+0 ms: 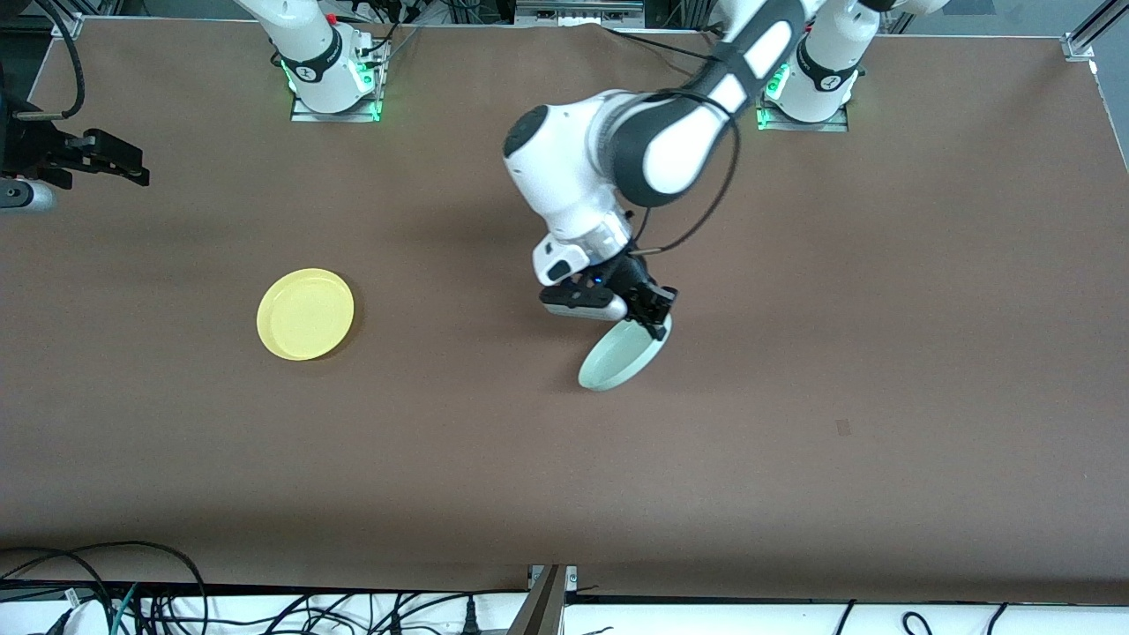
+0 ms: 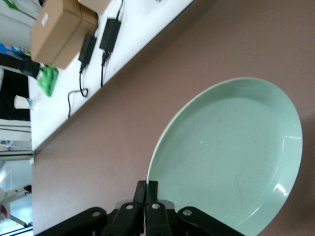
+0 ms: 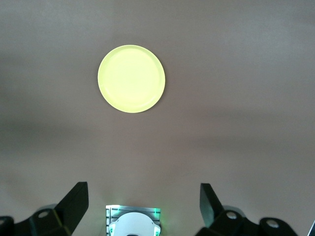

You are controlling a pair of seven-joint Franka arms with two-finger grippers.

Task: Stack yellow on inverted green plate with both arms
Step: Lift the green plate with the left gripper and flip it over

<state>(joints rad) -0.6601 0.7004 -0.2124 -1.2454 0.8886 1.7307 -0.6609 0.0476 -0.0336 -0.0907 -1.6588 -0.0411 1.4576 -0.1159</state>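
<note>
The brown surface (image 1: 882,353) carries little: the two arm bases along one edge, with cables and a cardboard box (image 2: 59,29) on the white strip past the edge nearest the front camera. The left arm (image 1: 670,141) reaches out over the middle of the surface, and its gripper (image 1: 654,319) has its jaws clamped together on the rim of the green plate (image 1: 617,357). That plate hangs tilted from the jaws, hollow side showing, its lower edge clear of the surface. The right arm waits, its gripper (image 1: 123,163) up at the right arm's end of the table with the jaws wide apart around nothing. The yellow plate (image 1: 305,314) lies flat, rim up, well apart from the green plate and toward the right arm's end, in open view ahead of the right jaws with nothing between them
</note>
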